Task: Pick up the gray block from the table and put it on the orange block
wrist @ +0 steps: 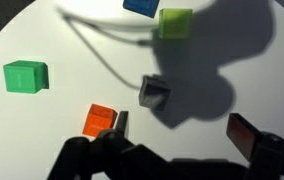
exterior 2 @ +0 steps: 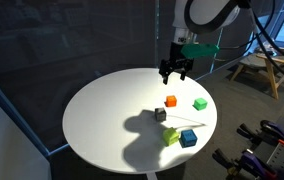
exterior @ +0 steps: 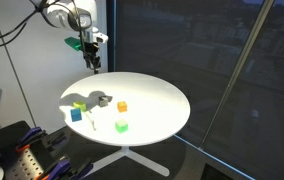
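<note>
Gray block [wrist: 157, 93] on table [exterior: 162, 100]; arm [exterior: 67, 15] hovers above, jaws spread.

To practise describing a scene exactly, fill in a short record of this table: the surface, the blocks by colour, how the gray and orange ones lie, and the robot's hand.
surface: round white table
blocks: gray block, orange block, green block, yellow-green block, blue block
gray and orange: apart, each flat on the table, not stacked
robot: hand open, empty, raised above the table
progress: gray block not yet picked up
</note>
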`<state>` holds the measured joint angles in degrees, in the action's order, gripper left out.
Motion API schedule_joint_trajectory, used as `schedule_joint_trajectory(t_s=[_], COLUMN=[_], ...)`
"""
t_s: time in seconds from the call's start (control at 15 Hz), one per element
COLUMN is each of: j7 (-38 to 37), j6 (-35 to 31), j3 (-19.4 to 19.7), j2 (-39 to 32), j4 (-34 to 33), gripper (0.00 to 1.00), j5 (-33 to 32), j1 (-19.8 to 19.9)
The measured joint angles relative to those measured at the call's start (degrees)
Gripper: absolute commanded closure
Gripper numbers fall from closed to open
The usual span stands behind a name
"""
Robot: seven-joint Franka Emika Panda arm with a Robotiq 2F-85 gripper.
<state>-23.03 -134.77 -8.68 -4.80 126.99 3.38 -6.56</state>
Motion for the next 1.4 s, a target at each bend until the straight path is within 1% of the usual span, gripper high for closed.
schedule_joint_trajectory(t_s=[0.33, 0.6, 1.13, 1.4], j7=[-0.24, -0.26, -0.79, -3.84], j6=[-0.04, -0.35, -3.54, -4.01], j3=[1.13, 2.04, 4.34, 5.83], j2=[-4.82, -8.54, -14.25, -16.04], j4=[-3.47, -5.78, -7.45, -7.94], gripper=[0.00, 0.00, 0.00, 0.00], j5=[-0.01, -0.36, -2.25, -2.26], j1=[-0.11, -1.02, -3.61, -4.34])
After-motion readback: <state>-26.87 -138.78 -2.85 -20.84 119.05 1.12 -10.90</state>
